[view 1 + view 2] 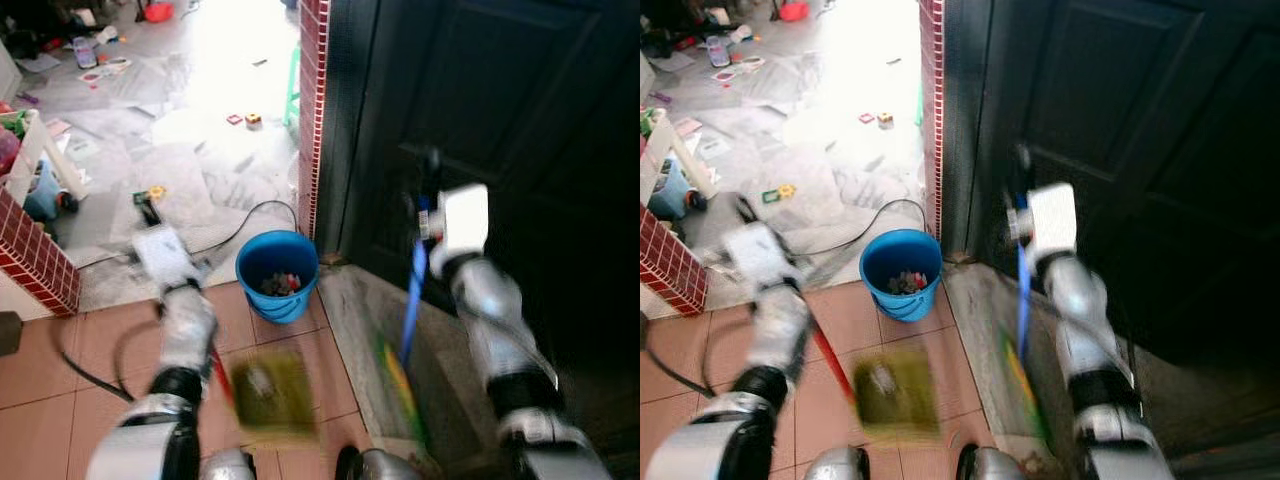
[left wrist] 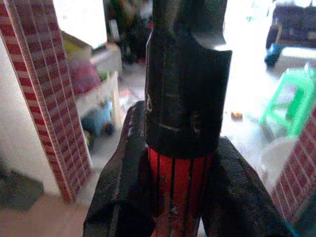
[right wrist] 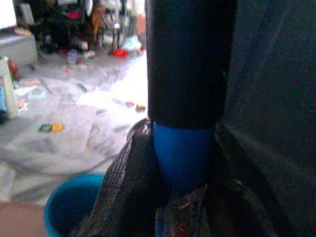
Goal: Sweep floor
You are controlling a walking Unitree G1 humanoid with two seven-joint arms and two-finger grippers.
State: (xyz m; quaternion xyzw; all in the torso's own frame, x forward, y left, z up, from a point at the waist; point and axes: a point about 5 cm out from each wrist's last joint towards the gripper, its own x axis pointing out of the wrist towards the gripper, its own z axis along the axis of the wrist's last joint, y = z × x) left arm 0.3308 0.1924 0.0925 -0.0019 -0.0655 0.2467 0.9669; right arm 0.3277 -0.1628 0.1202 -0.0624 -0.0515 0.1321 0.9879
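Head view: left pincer (image 2: 180, 197) is clamping the red dustpan handle (image 2: 178, 190); right pincer (image 3: 180, 192) is gripping the blue broom handle (image 3: 181, 155), light, stiff, best held mid-shaft; bucket (image 1: 277, 272) is standing nearby.

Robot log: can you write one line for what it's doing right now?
left gripper: shut on red dustpan handle | right gripper: shut on blue broom handle | blue bucket: ahead, by doorway
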